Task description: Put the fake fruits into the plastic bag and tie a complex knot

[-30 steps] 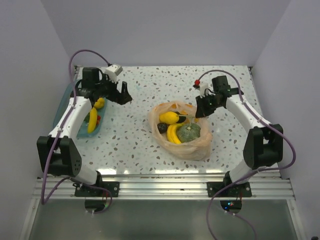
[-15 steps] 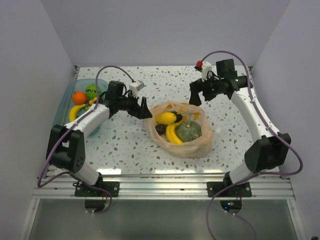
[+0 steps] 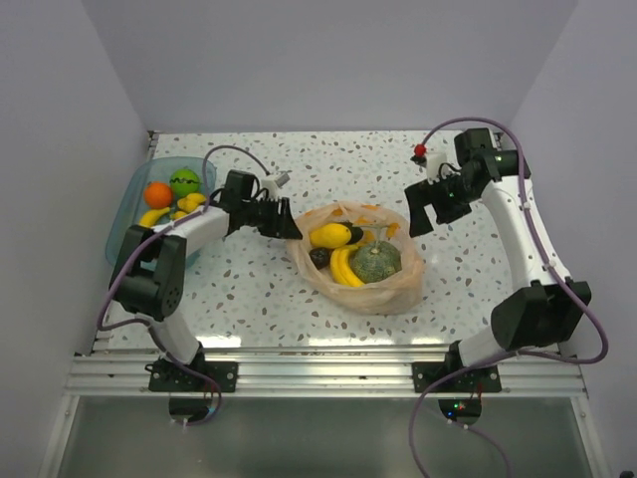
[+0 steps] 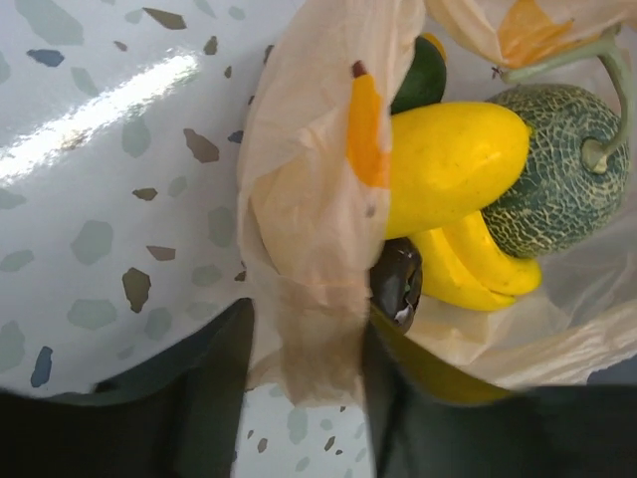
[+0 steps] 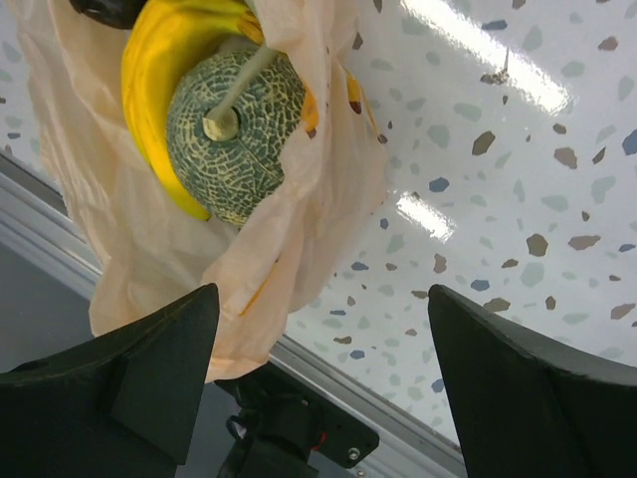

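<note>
Top external view: a thin translucent peach-orange plastic bag (image 3: 386, 295) lies mid-desk on the speckled white desk (image 3: 249, 289). Its mouth is open upward and its long axis runs from far left to near right. Inside are a grey-green netted melon (image 3: 376, 261) with its stem up, yellow bananas (image 3: 344, 267) lengthwise beside it, a plump yellow fruit (image 3: 333, 235) and a dark plum (image 3: 321, 256). Well apart at far left, a clear blue rectangular tray (image 3: 123, 204) holds an orange (image 3: 157, 194) and a green ball (image 3: 183, 182); the left arm spans the gap between tray and bag.

Left wrist view: the left pincer (image 4: 307, 319) has its fingers apart, one on each side of the bag's left rim fold.

Right wrist view: the right pincer (image 5: 323, 294) hangs spread wide over the bag's right side, holding nothing.
</note>
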